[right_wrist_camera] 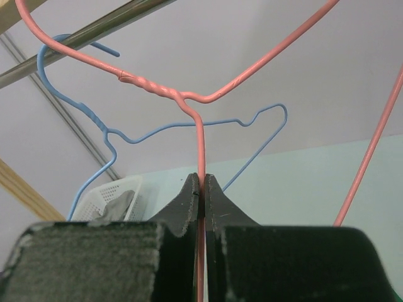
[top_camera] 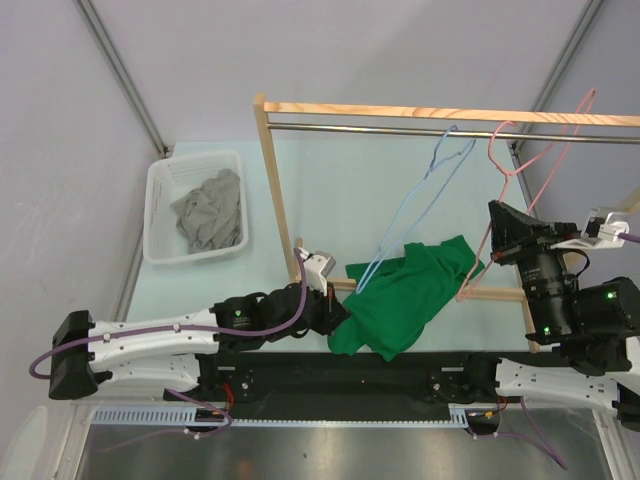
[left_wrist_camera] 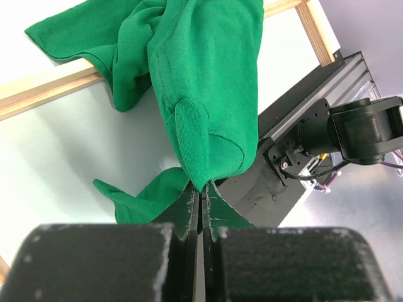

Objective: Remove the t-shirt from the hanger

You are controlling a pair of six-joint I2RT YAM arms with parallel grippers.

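A green t-shirt (top_camera: 405,295) hangs bunched over the rack's lower wooden bar, its far part still near the lower ends of the hangers. My left gripper (top_camera: 335,312) is shut on the shirt's near edge (left_wrist_camera: 201,170). A pink wire hanger (top_camera: 520,165) hooks on the metal rod. My right gripper (top_camera: 497,235) is shut on one wire of the pink hanger (right_wrist_camera: 201,145). A blue wire hanger (top_camera: 420,195) hangs beside it, also seen in the right wrist view (right_wrist_camera: 94,119).
A wooden rack (top_camera: 272,180) with a metal rod (top_camera: 400,128) stands on the pale table. A white basket (top_camera: 160,215) holding a grey cloth (top_camera: 210,210) sits at the left. The black base rail (top_camera: 400,375) runs along the near edge.
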